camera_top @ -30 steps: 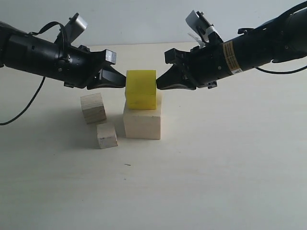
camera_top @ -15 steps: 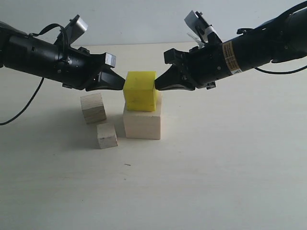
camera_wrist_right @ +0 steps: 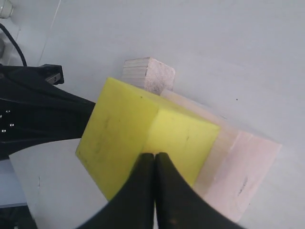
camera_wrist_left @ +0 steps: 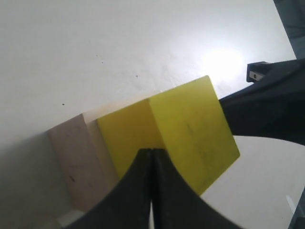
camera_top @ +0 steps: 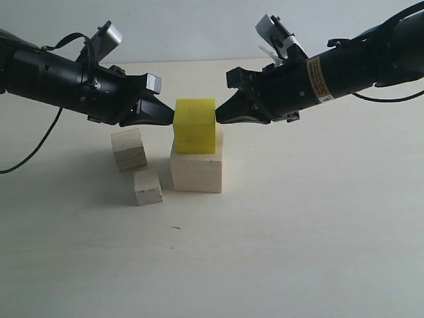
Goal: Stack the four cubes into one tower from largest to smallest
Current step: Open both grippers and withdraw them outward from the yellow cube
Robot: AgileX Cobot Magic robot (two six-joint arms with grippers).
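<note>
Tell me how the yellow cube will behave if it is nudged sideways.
The yellow cube looks rigid, flat-faced and sharp-edged, so it should slide rather than roll. Its faces look smooth, so it may skid. It nearly covers the large pale cube beneath, so a push could carry it over the edge.

Four cubes in all: one large pale wood cube (camera_top: 197, 171), one bright yellow cube (camera_top: 195, 126) between the two gripper tips, one layered plywood cube (camera_top: 128, 149) beneath the left gripper (camera_top: 170, 116), and one smallest pale wood cube (camera_top: 148, 187) nearby. Two grippers, counting the right gripper (camera_top: 219, 118). Two black arms (camera_top: 53, 79). One worktop (camera_top: 298, 232).
</note>
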